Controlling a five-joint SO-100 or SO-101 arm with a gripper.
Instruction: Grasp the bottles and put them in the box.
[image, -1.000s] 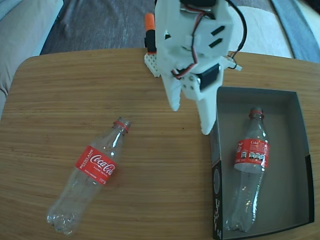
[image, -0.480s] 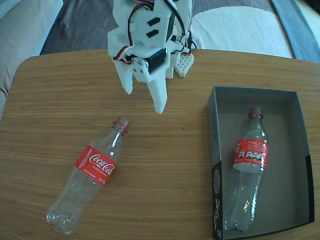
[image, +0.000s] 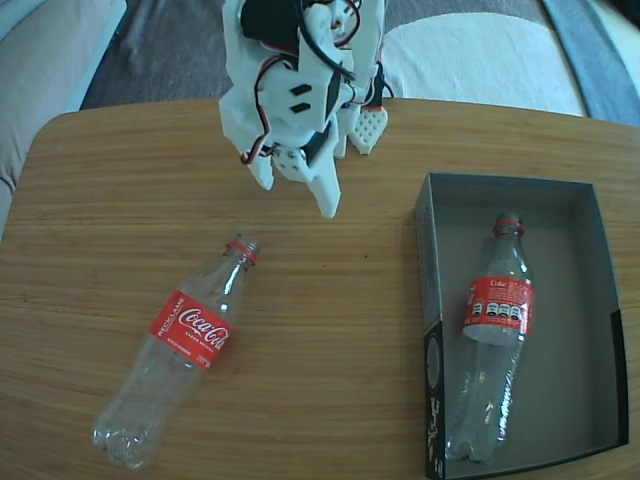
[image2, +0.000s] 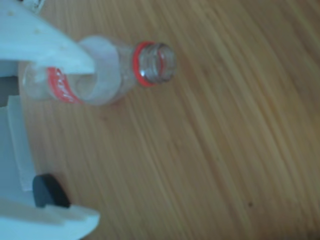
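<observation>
**Clear plastic, one bottle boxed, one loose: hazards ahead**

Fixed view.
- Item: loose bottle (image: 185, 350), clear with red label, lying on its side on the wooden table (image: 90, 190), left of centre; open neck points far-right, base near-left.
- Item: boxed bottle (image: 490, 345), lying lengthwise inside the box (image: 431, 300) at the right, neck toward the far wall.
- Item: gripper (image: 298, 197), white, hanging above the table just beyond the loose bottle's neck, clear of it; fingers spread, nothing between them.

Wrist view.
- Item: the loose bottle (image2: 112, 70), upper left, red neck ring and open mouth facing the camera, partly crossed by one white finger (image2: 45, 45). Second finger (image2: 50, 222) low in the picture; wide gap, so the jaws stand apart and empty.

Risks, as judged.
- Round, light, empty body: a finger landing off-centre could roll or shove it away rather than trap it.
- Thin plastic: a hard squeeze may buckle it; a pinch on the tapered shoulder could slip.
- Diagonal lie: jaws not turned across the body would close along it.
- Occupied box, low walls, long bottle: a skewed drop may catch a wall or ride up on the bottle inside.
</observation>
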